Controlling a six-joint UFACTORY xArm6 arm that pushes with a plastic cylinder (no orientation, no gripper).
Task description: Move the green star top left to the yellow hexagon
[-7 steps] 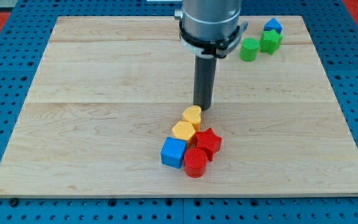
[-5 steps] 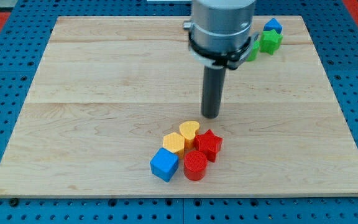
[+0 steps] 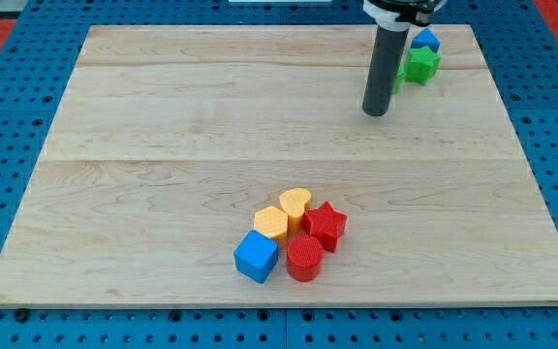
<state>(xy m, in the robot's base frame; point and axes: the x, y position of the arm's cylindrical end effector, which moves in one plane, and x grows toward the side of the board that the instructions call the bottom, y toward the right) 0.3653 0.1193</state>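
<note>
Blue cube (image 3: 256, 256): sits near the desk's bottom edge, a little left of centre, at the left end of the low cluster and touching the yellow hexagon.
Yellow hexagon (image 3: 271, 223): the goal marker, wedged between the blue cube and the yellow heart; the free wood to its upper left is where the star has to end up.
Yellow heart (image 3: 295, 205): just right of and above the hexagon, touching it; a block arriving from the top right corner would likely strike this one first and shove the hexagon off its spot.
Red cylinder (image 3: 304, 258): below the heart, packed against the red star.
Red star (image 3: 325, 225): right flank of the cluster; a path that drifts right risks ploughing into it.
My tip (image 3: 376, 112): on the wood in the upper right part of the desk, below and left of the green blocks, well apart from the low cluster. There is no pincer on this rod, so nothing can be open, closed or held.
Green block (image 3: 396, 78): mostly hidden behind the rod, shape unclear; it sits beside the star and could be swept along by mistake.
Green star (image 3: 420, 64): near the top right corner, far from the hexagon; a push from the present side would drive it off the desk's edge.
Blue block (image 3: 424, 40): just above the star, likely to snag a push.
</note>
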